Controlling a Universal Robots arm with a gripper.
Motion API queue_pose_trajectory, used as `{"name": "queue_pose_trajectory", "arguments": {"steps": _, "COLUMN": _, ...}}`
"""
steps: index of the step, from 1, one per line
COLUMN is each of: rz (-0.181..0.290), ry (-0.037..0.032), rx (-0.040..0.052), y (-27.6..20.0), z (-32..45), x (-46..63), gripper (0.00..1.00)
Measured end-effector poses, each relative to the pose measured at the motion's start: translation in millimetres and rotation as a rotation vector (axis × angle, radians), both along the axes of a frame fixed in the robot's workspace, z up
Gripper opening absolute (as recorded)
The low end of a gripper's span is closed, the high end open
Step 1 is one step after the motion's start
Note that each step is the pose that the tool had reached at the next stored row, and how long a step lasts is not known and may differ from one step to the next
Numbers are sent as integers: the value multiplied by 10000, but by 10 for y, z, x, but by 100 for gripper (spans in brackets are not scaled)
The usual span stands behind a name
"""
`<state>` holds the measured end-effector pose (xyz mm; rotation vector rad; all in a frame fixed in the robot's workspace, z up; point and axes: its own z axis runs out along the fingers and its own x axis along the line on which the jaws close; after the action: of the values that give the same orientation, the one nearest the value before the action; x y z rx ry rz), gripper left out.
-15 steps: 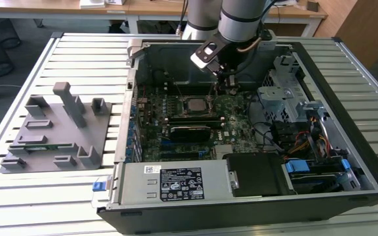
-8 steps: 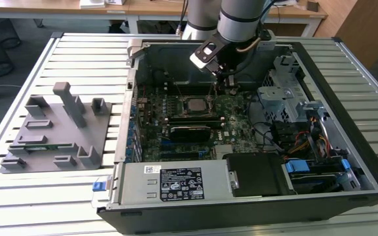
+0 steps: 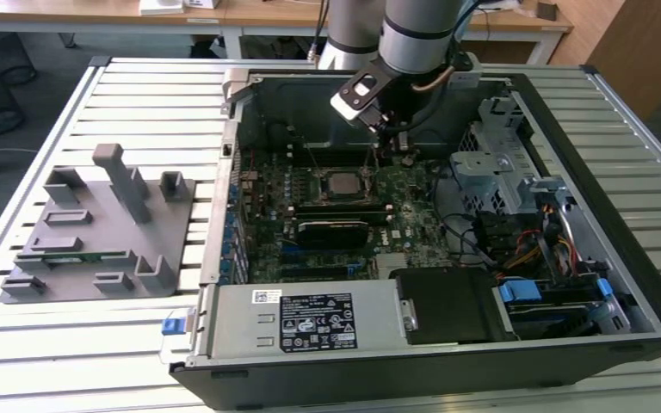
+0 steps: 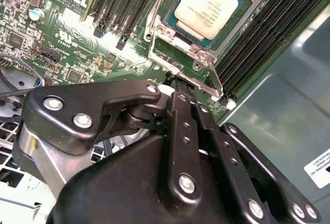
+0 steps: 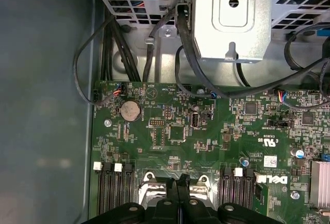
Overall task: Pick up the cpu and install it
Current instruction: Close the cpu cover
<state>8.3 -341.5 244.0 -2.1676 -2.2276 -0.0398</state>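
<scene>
Cpu (image 4: pixel 209 4) is seen lying flat in the metal socket frame (image 4: pixel 164 46) on the green motherboard (image 4: pixel 72 48), its dull silver top turned upward. In the second wrist view the gripper (image 4: pixel 178 87) is shown nearest the lens, its black fingers brought together with no gap visible and nothing held between them. The tips are placed just beside the frame's edge, apart from the chip. Black memory slots (image 4: pixel 258 43) are seen past the frame. In the exterior view a power supply (image 3: pixel 307 323) is set at the near edge of the computer case (image 3: pixel 623 198). The cpu is seen farther in, with the gripper above the board just behind it.
</scene>
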Motion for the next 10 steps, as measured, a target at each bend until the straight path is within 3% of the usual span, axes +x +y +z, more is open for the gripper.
{"name": "queue_pose_trajectory", "arguments": {"steps": 10, "rz": 0, "ry": 0, "rx": 0, "y": 0, "z": -6, "x": -33, "gripper": 11}}
